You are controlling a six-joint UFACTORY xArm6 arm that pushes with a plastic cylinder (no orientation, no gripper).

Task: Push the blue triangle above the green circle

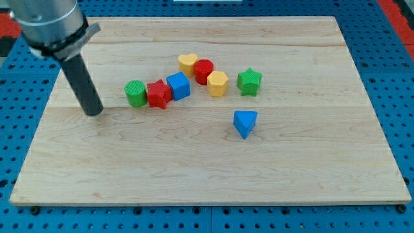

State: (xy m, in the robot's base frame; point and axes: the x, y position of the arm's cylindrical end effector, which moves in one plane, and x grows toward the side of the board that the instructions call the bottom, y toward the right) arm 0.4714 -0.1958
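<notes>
No jaws here, nothing held: my tip (94,112) sits near the board's left edge; swing below the blue triangle (245,123), then drive it past the green circle (135,93).

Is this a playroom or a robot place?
Probably a robot lab bench: a wooden board on a blue pegboard, my tip left of the green circle, toy blocks like the blue triangle.
</notes>
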